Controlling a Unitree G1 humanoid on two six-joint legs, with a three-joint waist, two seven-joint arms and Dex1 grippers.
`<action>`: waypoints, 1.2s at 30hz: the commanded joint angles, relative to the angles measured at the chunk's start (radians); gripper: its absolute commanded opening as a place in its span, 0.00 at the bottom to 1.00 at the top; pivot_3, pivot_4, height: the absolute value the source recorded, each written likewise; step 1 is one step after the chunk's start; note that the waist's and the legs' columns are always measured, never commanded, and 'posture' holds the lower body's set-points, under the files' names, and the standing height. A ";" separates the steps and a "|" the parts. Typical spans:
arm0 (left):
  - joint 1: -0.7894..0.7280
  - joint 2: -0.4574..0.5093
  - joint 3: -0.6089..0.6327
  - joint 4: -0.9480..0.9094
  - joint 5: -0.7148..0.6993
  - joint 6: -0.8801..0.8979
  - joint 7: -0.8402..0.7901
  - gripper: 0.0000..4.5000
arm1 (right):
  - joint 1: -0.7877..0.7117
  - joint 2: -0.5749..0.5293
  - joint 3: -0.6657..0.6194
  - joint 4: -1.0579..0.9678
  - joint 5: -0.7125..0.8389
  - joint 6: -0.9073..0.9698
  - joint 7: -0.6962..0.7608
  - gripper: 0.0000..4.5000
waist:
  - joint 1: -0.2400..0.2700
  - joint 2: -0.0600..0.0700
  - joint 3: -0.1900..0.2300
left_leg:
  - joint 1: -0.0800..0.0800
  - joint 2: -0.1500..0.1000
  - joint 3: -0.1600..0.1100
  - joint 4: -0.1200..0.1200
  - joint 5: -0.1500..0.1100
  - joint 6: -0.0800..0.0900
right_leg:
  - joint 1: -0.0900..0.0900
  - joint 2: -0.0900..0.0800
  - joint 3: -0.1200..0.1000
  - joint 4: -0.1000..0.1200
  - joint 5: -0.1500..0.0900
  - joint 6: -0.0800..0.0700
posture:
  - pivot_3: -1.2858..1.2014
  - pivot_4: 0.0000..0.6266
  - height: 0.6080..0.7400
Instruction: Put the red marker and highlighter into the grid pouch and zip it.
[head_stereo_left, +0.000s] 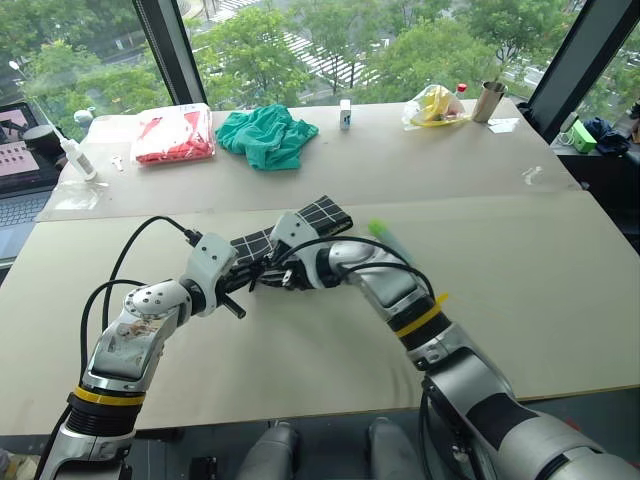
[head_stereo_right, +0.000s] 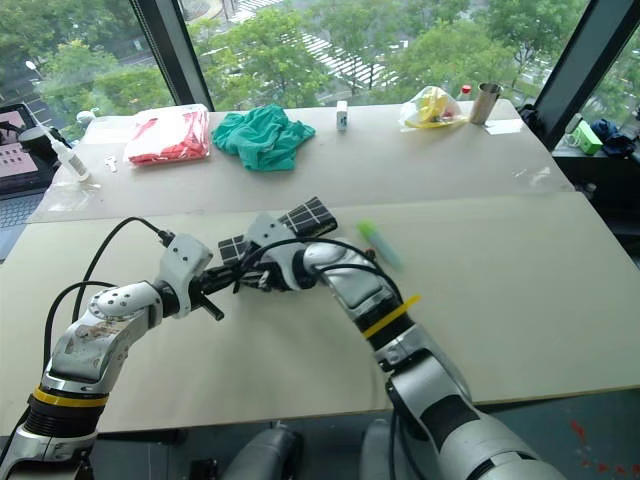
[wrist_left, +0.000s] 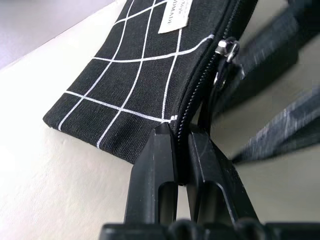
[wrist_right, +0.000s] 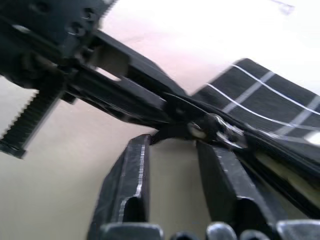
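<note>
We see the grid pouch (head_stereo_left: 300, 228) lying on the table (head_stereo_left: 520, 300), its near end lifted slightly where the left end effector (wrist_left: 181, 150) is clenched on the fabric edge at the zipper seam; the right end effector (wrist_right: 172, 165) stands released, fingers apart, just beside the metal zipper pull (wrist_right: 220, 132) without gripping it; the highlighter (head_stereo_left: 385, 236) lies on the table just beyond the right forearm, near the pouch but outside it; the red marker we cannot make out, so it may be inside or hidden. We judge the pouch soft and light; it will buckle and slide unless one end is pinned, so the left hold at the seam end is what gives any zipper pull something to act against. The pull is small, hard and loose on its slider; it is best pinched flat between the pads. The highlighter looks stiff, smooth and round; it may roll, so we would take it across the middle of its barrel.
</note>
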 joint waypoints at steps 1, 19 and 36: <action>-0.007 0.005 0.015 -0.026 -0.003 -0.014 -0.002 0.00 | 0.047 -0.109 -0.073 -0.215 0.086 0.075 0.077 0.47 | 0.001 0.000 0.000 | 0.000 0.000 0.000 0.000 0.000 0.000 | 0.000 0.000 0.000 0.000 0.000 0.000 | 0.52 0.24 1.00; -0.011 -0.004 0.013 -0.002 0.006 -0.036 -0.003 0.00 | 0.128 -0.280 -0.241 -0.070 -0.110 -0.159 -0.332 0.47 | 0.000 0.000 0.000 | 0.000 0.001 0.005 0.000 0.000 0.001 | 0.000 -0.001 0.002 -0.006 0.000 0.000 | 0.52 0.24 1.00; -0.020 -0.015 0.014 0.009 0.008 -0.039 0.007 0.00 | 0.014 -0.241 -0.196 0.202 -0.161 -0.205 -0.324 0.47 | 0.001 0.000 0.000 | 0.001 0.001 0.005 0.000 0.000 0.001 | 0.001 0.000 0.002 -0.008 0.000 0.000 | 0.52 0.24 1.00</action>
